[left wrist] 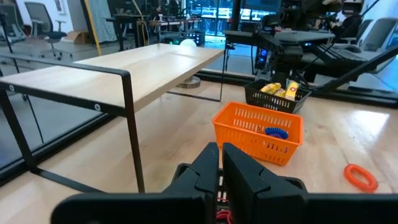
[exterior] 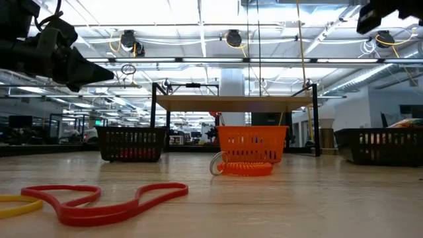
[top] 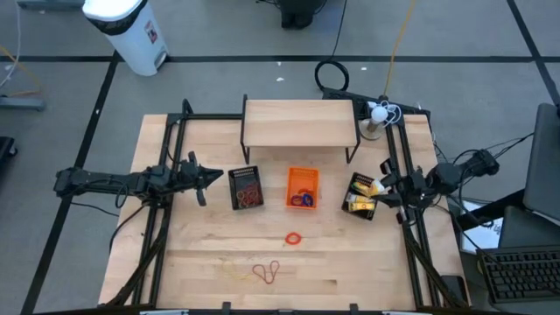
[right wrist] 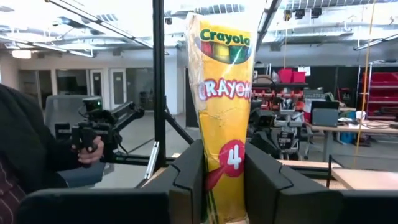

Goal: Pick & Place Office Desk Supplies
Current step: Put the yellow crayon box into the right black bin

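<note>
Yellow crayon packet [right wrist: 225, 118] clamped in right gripper [right wrist: 225, 180] above black basket [top: 362, 195]; next, lowering and releasing; left gripper [left wrist: 221, 163] closed, idle.

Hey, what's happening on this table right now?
A two-armed robot is sorting small supplies into baskets. The right gripper is shut on a yellow crayon packet above the black basket on the right, which already holds yellow packets. The left gripper is shut and empty, near the other black basket. An orange ring and red rubber band lie loose on the table.
</note>
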Available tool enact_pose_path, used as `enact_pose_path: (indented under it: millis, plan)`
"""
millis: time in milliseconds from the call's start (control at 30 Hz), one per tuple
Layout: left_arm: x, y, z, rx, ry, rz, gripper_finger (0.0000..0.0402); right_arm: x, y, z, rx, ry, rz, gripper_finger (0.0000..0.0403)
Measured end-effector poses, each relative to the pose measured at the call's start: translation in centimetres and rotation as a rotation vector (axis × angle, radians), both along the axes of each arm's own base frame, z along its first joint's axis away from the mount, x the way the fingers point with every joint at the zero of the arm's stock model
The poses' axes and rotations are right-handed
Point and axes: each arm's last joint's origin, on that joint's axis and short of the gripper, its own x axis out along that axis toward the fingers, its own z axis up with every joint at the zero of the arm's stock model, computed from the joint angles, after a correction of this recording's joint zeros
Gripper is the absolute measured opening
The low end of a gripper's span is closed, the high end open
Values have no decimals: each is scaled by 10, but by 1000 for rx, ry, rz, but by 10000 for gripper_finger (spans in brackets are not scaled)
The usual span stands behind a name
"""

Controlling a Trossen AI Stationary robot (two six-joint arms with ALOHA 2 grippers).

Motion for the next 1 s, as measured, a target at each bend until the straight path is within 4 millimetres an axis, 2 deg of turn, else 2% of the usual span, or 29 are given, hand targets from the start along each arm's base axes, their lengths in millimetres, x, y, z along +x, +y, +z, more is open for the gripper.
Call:
enact_pose_path:
  millis: [167,267,367,467,567,733,867,1000]
  plan:
    - [0,0,0,44,13,-4,21,1,0,-20,-3,-7,-8,69]
    - [0,0,0,71,22,-6,21,3,-1,-27,21,19,-86,68]
    - [0,0,-1,88,32,-8,21,5,-3,-23,27,39,-152,70]
    - [0,0,-1,115,42,-10,21,7,-4,-7,2,108,-235,69]
    - [0,0,-1,118,43,-10,21,13,-3,12,-25,288,-305,65]
    - [0,0,-1,122,45,-11,21,22,-1,39,4,706,-407,68]
    - [0,0,-1,123,46,-11,21,29,3,48,77,1005,-474,67]
    - [0,0,-1,133,48,-12,21,38,8,41,180,1277,-507,65]
